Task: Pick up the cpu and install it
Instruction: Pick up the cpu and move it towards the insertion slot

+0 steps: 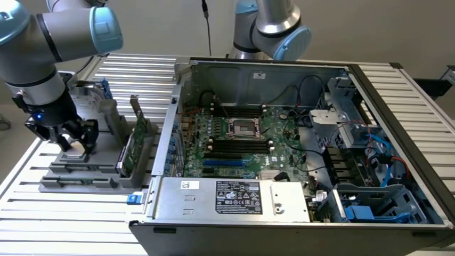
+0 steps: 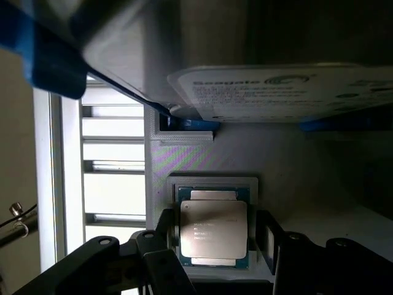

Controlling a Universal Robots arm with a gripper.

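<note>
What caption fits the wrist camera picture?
Open gripper straddling the cpu in its grey holder, Seagate hard drive nearby.

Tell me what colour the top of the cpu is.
The cpu has a silver-grey metal top with a green rim around it. The wrist view shows it best.

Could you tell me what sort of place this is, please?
Probably a robotics lab bench for computer assembly: an open PC case showing its motherboard sits on a slatted metal table, and a robot arm hangs over a grey fixture holding the cpu.

Robotics lab: robot arm [image 1: 42, 37], opened computer case [image 1: 256, 80], slatted aluminium bench [image 1: 71, 226].
</note>
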